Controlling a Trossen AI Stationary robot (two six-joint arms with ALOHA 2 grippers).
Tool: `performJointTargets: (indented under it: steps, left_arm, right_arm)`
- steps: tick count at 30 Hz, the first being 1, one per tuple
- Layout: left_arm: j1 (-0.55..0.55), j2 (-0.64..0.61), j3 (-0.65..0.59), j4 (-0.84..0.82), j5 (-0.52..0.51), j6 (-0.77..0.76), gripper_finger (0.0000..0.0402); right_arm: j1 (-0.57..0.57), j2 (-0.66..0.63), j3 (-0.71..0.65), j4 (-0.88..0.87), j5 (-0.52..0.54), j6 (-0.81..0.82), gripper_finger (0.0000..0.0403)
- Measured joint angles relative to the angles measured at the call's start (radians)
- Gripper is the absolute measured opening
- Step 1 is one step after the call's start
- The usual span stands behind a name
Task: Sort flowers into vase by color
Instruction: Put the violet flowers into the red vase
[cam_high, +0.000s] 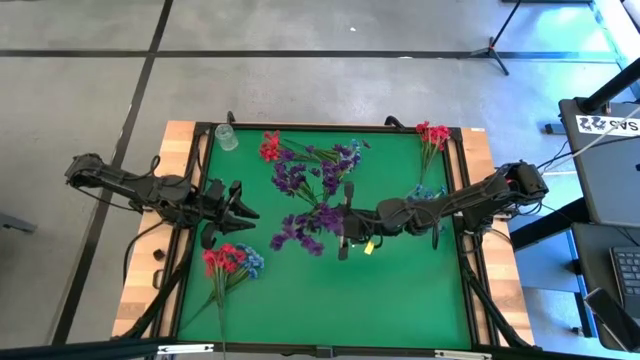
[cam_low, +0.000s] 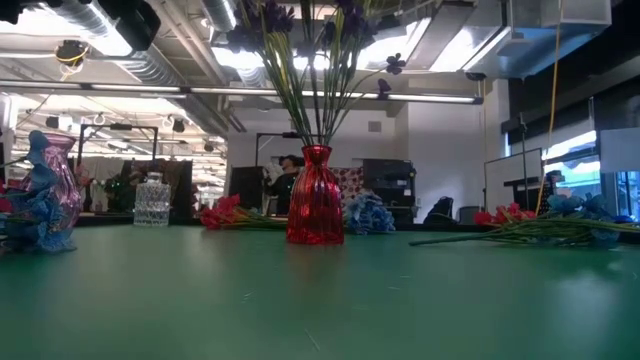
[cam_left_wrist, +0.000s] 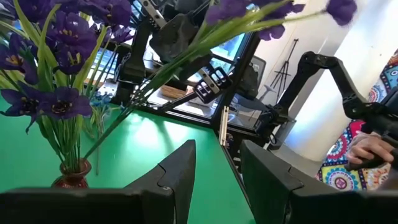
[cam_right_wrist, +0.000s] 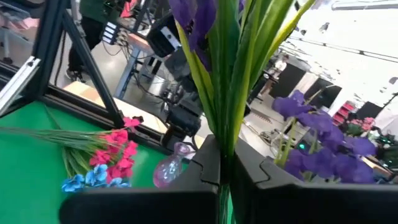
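While reaching over mid-table from the right in the high view, the right gripper (cam_high: 345, 235) is holding a green stem above the red glass vase (cam_high: 322, 222) of dark purple flowers (cam_high: 300, 180), nearer it than the left gripper (cam_high: 240, 203), which is waiting at the left edge. Standing upright at table centre in the low view, vase with stems rising vertically. Showing jaws apart and empty in the left wrist view; clamping together on a purple flower's green stem (cam_right_wrist: 227, 93) in the right wrist view, its long axis running up from the jaws.
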Motion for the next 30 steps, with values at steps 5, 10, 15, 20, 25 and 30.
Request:
performJointTargets:
  steps: [5, 10, 15, 20, 25, 30]
  left_arm:
    - [0.0, 0.0, 0.0, 0.0, 0.0, 0.001, 0.0124]
    - [0.0, 0.0, 0.0, -0.005, -0.001, 0.003, 0.0124]
    - [0.0, 0.0, -0.001, -0.01, -0.008, 0.003, 0.0124]
    - [0.0, 0.0, -0.001, -0.009, -0.008, 0.002, 0.0124]
    - [0.0, 0.0, -0.001, -0.01, -0.008, 0.002, 0.0124]
    - [0.0, 0.0, -0.001, -0.012, -0.008, 0.002, 0.0124]
  right_arm:
    - [-0.01, 0.0, -0.028, 0.02, 0.003, 0.001, 0.0007]
    - [-0.034, 0.015, -0.039, 0.035, 0.003, 0.043, 0.0007]
    - [-0.048, 0.045, -0.04, 0.045, 0.001, 0.076, 0.0007]
    - [-0.046, 0.063, -0.04, 0.048, 0.022, 0.077, 0.0007]
    - [-0.045, 0.057, -0.04, 0.072, 0.055, 0.081, 0.001]
    - [-0.045, 0.026, -0.041, 0.102, 0.097, 0.085, 0.0006]
